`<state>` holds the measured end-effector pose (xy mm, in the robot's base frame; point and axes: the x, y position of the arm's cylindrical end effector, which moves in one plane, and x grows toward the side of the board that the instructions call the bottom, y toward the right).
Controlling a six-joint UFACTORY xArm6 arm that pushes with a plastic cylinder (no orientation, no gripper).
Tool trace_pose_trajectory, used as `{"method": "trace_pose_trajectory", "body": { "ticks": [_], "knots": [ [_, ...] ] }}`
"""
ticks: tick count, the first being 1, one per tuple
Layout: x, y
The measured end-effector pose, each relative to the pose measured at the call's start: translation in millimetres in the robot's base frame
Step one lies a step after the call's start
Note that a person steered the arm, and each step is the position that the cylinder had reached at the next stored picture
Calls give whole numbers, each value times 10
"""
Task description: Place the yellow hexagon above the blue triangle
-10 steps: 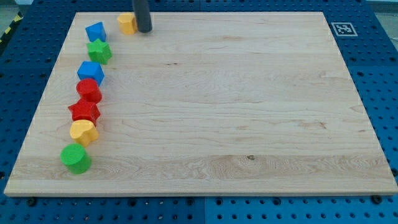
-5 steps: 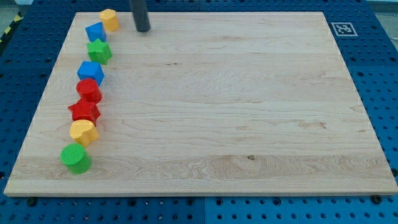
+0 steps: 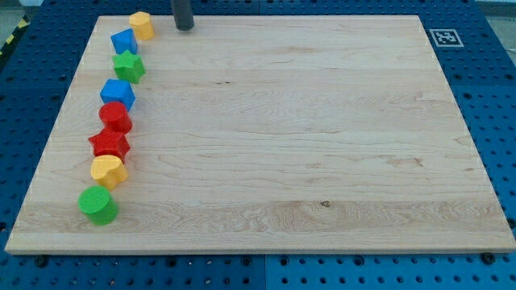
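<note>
Yellow hexagon sits at the worktop's top-left corner, touching the blue triangle just below-left of it, my tip clear off to the right, no claw here.

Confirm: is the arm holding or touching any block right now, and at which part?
Nothing is held. There is no hand, only a rod. My tip stands apart from the yellow hexagon, to its right in the view, touching no block.
</note>
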<state>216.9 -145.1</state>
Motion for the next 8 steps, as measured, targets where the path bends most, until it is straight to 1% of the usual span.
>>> {"method": "trace_pose_trajectory", "body": {
  "ticks": [2,5,7,8],
  "knots": [
    [-7,-390],
    [-30,-558],
    [-30,-546],
    [-23,-216]
  ]
}}
